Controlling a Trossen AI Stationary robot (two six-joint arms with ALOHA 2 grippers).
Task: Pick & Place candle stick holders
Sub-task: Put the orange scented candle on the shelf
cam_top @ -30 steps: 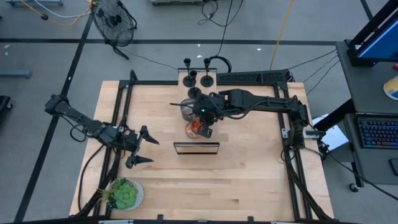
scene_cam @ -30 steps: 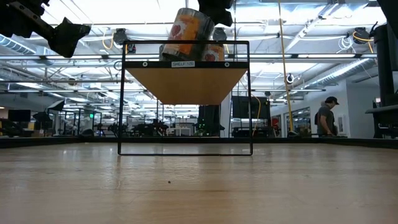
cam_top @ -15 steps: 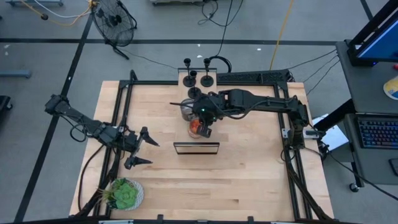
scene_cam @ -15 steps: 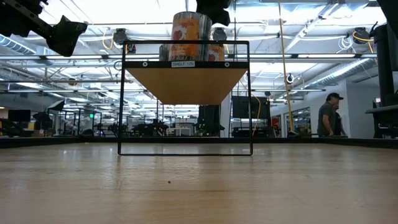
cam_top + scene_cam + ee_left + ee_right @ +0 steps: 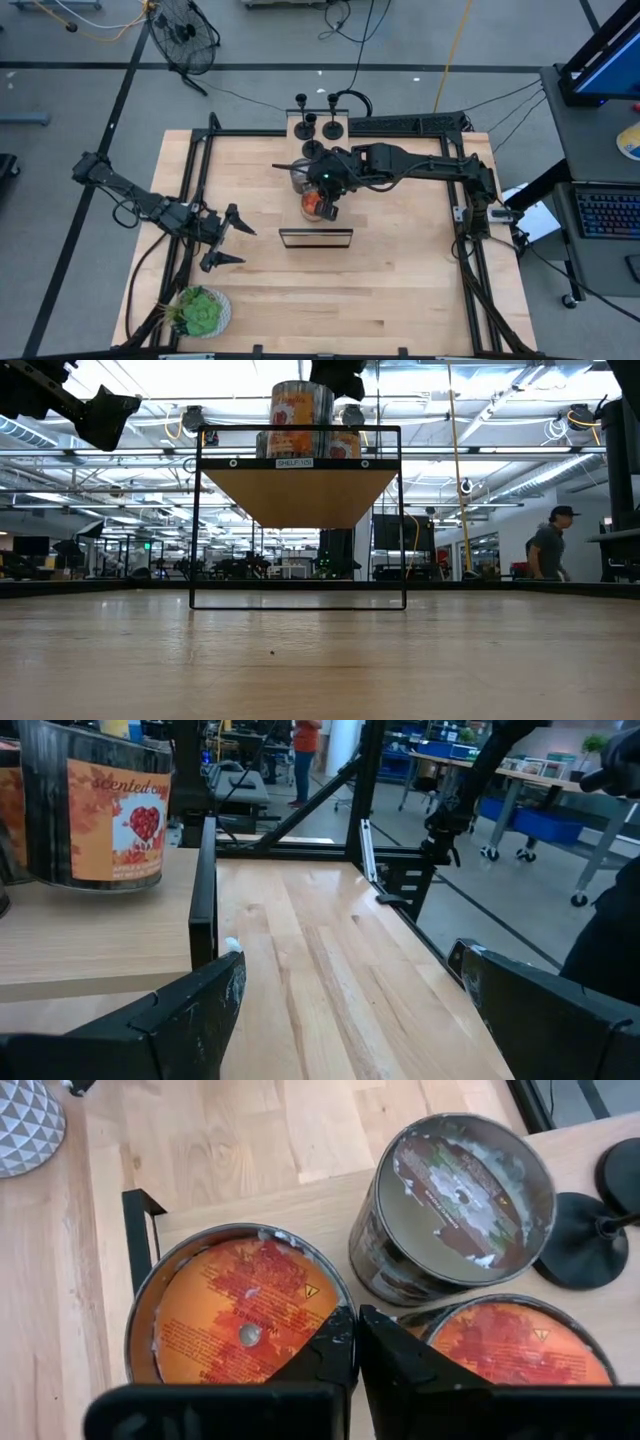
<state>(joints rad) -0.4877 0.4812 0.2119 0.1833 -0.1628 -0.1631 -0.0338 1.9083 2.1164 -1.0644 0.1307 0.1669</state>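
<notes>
My right gripper (image 5: 326,196) reaches from the right over the raised wooden shelf (image 5: 300,495) and is shut on an orange-labelled glass candle jar (image 5: 240,1315). Two more jars (image 5: 460,1200) (image 5: 515,1345) stand beside it on the shelf. The black candle stick holders (image 5: 305,127) (image 5: 331,128) (image 5: 313,148) stand on their round bases at the table's far edge, behind the jars; no gripper touches them. Two of them show partly in the right wrist view (image 5: 575,1225). My left gripper (image 5: 225,240) is open and empty over the table's left part. My right gripper holds the jar by its rim (image 5: 345,1312), one finger (image 5: 325,1355) inside the jar and one (image 5: 395,1360) outside. The fingers come from above, pointing down. The jar (image 5: 300,415) is upright, its bottom level with the shelf top; the shelf's rail hides whether it rests there.
A black frame (image 5: 315,238) marks the shelf's near edge. A potted green plant (image 5: 200,312) stands at the near left corner. A black rail frame (image 5: 200,180) runs round the table. A person (image 5: 548,545) walks in the room beyond.
My right gripper has turned the orange jar from tilted to upright and shifted it a little toward the far edge, over the shelf, still shut on its rim. The person in the background has walked to the right.
</notes>
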